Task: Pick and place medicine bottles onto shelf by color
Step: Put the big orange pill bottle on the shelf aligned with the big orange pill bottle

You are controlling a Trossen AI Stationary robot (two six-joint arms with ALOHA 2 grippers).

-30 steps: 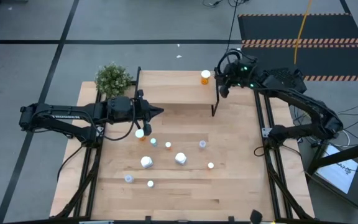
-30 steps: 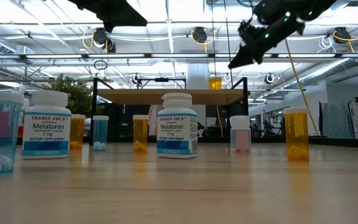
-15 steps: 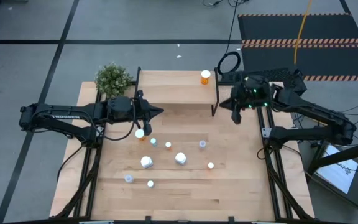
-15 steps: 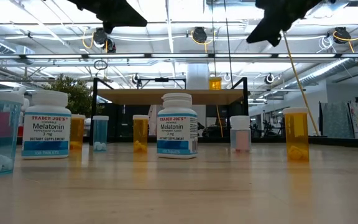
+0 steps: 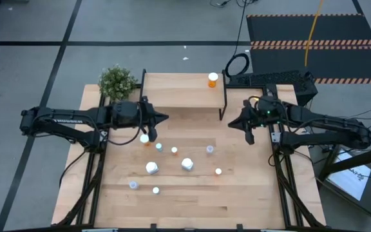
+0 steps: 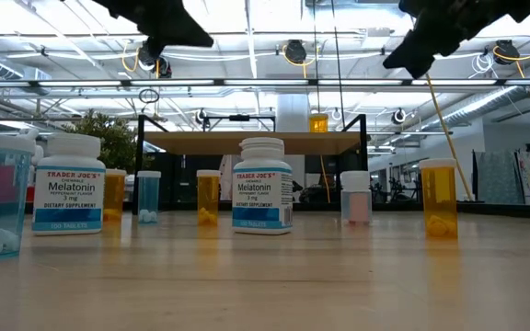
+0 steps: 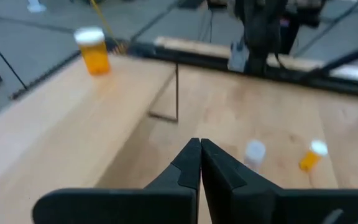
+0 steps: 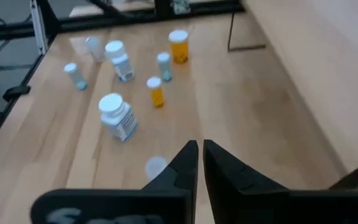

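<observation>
One orange bottle [image 5: 212, 79] is already standing on the shelf [image 5: 172, 90], near its right end, and the other bottles [image 5: 172, 161] are sitting loose on the surface [image 5: 250, 193] in front of the shelf. The right tool [image 5: 248, 134] is hanging just off the shelf's right leg, above the surface, its fingers pressed together and carrying nothing. The risk here: the bottles are clustered close, so a descent onto one with the fingers unopened could be knocking it over or nudging a neighbour, and the pale bottle [image 8: 156, 167] nearest the right tool looks small enough to roll away. A sweep back toward the shelf could also be clipping that black leg. The left tool [image 5: 165, 116] is waiting at the shelf's front edge, left of centre, fingers shut and empty, touching nothing.
</observation>
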